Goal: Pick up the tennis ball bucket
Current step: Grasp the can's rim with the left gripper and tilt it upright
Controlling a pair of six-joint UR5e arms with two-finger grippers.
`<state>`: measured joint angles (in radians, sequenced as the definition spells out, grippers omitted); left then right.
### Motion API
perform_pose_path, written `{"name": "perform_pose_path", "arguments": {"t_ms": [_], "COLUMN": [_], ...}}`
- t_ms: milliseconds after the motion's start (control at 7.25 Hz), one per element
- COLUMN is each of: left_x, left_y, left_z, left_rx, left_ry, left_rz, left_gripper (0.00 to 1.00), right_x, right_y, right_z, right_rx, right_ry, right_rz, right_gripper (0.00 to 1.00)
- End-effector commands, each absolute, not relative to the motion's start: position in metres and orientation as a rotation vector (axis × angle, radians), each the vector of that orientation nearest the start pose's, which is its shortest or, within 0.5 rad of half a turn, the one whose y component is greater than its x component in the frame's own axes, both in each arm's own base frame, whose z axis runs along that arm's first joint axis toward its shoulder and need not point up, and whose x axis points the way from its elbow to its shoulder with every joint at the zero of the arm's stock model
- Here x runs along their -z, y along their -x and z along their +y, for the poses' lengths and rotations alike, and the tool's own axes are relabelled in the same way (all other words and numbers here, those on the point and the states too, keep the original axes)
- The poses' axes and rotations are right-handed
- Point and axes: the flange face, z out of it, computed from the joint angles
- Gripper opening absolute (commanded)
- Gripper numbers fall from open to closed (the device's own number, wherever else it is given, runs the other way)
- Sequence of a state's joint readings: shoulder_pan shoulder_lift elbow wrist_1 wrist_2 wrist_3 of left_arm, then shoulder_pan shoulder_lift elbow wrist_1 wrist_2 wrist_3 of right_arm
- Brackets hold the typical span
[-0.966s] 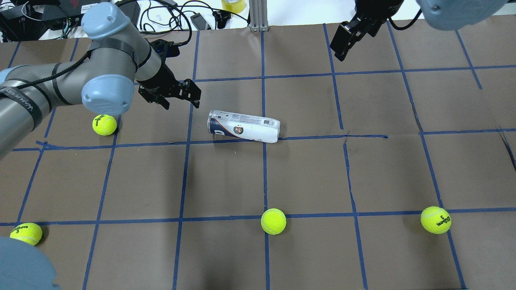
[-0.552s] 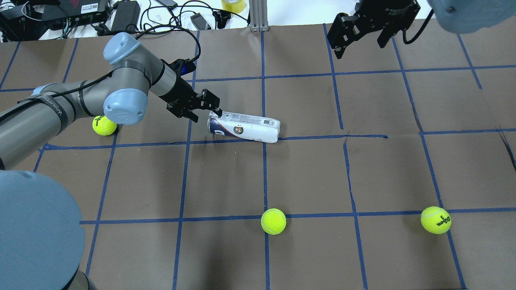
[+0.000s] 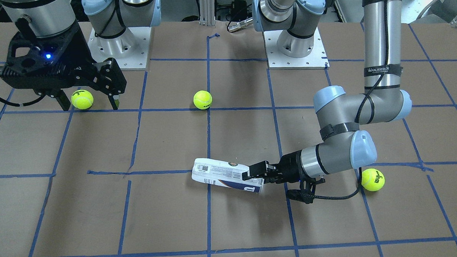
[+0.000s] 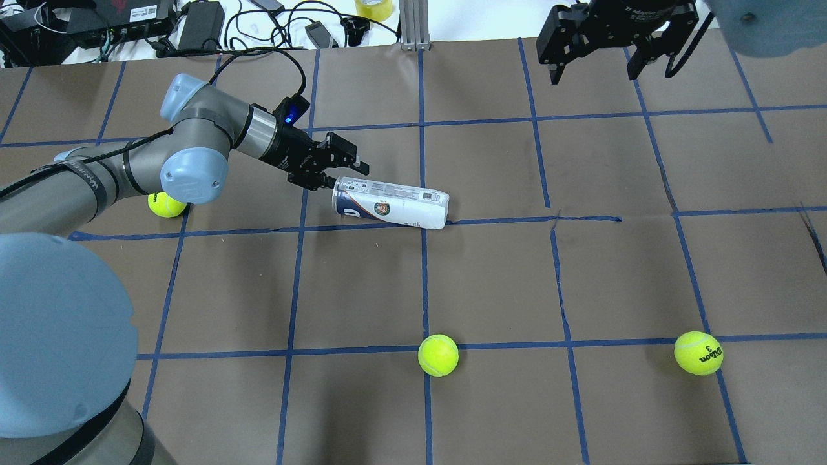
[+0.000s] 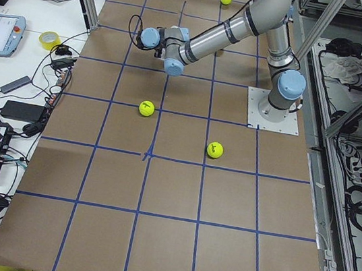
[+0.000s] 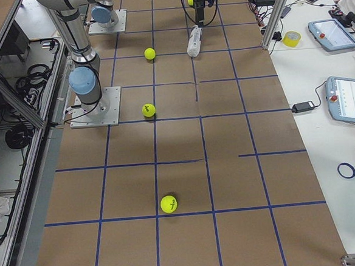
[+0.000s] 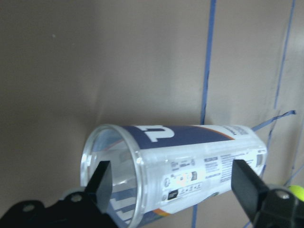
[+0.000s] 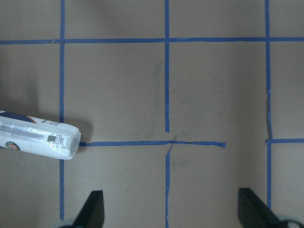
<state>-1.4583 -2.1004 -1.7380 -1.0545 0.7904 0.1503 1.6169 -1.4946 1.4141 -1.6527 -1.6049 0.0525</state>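
The tennis ball bucket [image 4: 391, 203] is a clear tube with a white and navy label. It lies on its side on the brown table, open end toward my left arm. It also shows in the front view [image 3: 222, 174], the left wrist view [image 7: 190, 173] and the right wrist view [image 8: 38, 137]. My left gripper [image 4: 342, 174] is open and low at the bucket's open end, its fingers apart and not closed on it; it also shows in the left wrist view [image 7: 173, 185]. My right gripper [image 4: 594, 70] is open and empty, high over the far right of the table.
Yellow-green tennis balls lie on the table: one [image 4: 167, 204] under my left forearm, one [image 4: 438, 354] near the front middle, one [image 4: 698, 352] at the front right. Blue tape lines grid the table. Cables and boxes [image 4: 194, 19] lie past the far edge.
My left arm has swung right and down, bringing its open gripper from well left of the bucket to its open end. My right gripper has turned and shifted slightly right. The bucket has not moved.
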Motion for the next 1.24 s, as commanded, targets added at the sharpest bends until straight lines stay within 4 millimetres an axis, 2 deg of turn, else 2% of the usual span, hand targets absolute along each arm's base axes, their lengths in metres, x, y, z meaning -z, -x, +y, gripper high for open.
{"name": "perform_pose_path", "arguments": {"t_ms": [0, 276, 414, 690, 828, 966, 1103], "left_x": [-0.19, -0.21, -0.235, -0.3, -0.343, -0.376, -0.398], "left_y": [0.135, 0.139, 0.152, 0.158, 0.159, 0.168, 0.194], "left_z": [-0.619, -0.616, -0.615, -0.607, -0.613, -0.622, -0.627], "left_rx": [0.095, 0.1, 0.082, 0.04, -0.006, -0.093, -0.187], "left_ry": [-0.057, -0.126, -0.151, -0.274, -0.318, -0.292, -0.23], "left_rz": [-2.327, -2.304, -2.282, -2.254, -2.261, -2.381, -2.583], "left_gripper": [0.0, 0.0, 0.0, 0.0, 0.0, 0.0, 0.0], "right_x": [-0.538, -0.536, -0.534, -0.534, -0.535, -0.539, -0.543], "right_y": [-0.149, -0.149, -0.152, -0.152, -0.152, -0.153, -0.153], "right_z": [-0.529, -0.53, -0.53, -0.531, -0.532, -0.529, -0.526], "right_rx": [0.266, 0.266, 0.259, 0.256, 0.27, 0.279, 0.289], "right_ry": [-0.041, -0.043, -0.036, -0.036, -0.031, -0.022, -0.015], "right_rz": [3.208, 3.208, 3.209, 3.193, 3.185, 3.157, 3.155], "right_gripper": [1.0, 1.0, 1.0, 1.0, 1.0, 0.95, 0.98]}}
